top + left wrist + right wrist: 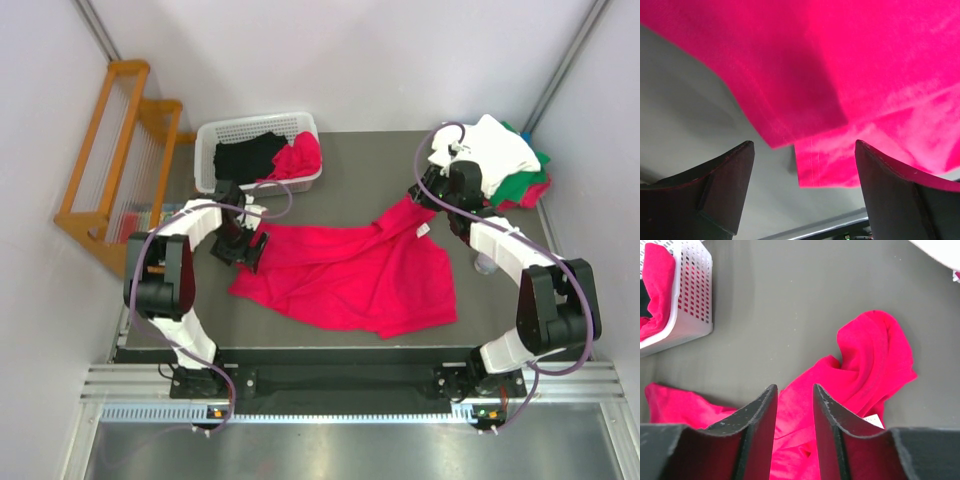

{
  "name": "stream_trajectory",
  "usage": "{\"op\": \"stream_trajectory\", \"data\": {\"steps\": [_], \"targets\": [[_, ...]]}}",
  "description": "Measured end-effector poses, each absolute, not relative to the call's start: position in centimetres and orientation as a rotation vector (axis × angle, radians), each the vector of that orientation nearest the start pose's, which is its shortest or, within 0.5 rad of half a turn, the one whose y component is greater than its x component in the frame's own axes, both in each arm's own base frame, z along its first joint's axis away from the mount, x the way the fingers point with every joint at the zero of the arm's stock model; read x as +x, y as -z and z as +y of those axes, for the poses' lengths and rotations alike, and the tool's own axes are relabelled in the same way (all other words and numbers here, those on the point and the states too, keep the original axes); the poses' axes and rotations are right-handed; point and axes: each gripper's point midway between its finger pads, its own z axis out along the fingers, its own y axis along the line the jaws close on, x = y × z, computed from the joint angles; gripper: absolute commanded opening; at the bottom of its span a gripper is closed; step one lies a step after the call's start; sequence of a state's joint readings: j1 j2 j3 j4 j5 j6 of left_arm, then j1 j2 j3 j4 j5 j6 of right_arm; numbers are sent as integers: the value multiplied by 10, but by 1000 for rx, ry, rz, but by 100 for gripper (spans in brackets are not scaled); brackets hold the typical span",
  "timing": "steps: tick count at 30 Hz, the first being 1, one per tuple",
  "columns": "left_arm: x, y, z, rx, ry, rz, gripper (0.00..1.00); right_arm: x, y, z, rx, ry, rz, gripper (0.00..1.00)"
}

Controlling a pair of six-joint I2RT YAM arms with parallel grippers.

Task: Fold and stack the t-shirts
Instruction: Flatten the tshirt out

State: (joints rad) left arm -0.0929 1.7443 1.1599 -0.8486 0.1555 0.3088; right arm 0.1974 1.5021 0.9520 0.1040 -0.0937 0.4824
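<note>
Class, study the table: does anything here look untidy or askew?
Yes. The crimson t-shirt lies crumpled, not flat: its far corner is bunched up beside the right gripper. The stack at the far right is ragged, with green and red edges poking out under the white.

Soft matt cloth t-shirt [350,275]; white plastic lattice basket [215,140].

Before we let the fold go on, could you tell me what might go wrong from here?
1. The red tee lies rumpled, its top right corner bunched near the right gripper; a fold now would likely lock in creases.
2. The left gripper stands open with the hem just ahead of it, two layers overlapping; it may pinch only one.
3. The pile sits close behind the right arm and could be knocked.
</note>
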Motion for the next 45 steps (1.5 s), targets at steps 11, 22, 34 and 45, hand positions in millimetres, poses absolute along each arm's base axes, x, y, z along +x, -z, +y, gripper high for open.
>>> {"op": "stream_trajectory", "data": {"steps": [11,22,34,45], "targets": [[321,-33,-45,567,200,2892,46,432,-161,127,220,-550,2045,25],[322,-33,-46,558,205,2891,0,431,-157,131,214,-569,2057,27],[331,-44,-49,543,216,2860,0,444,-90,161,162,-590,2291,44],[331,-47,-50,542,218,2851,0,444,-96,173,91,-595,2314,64]]}}
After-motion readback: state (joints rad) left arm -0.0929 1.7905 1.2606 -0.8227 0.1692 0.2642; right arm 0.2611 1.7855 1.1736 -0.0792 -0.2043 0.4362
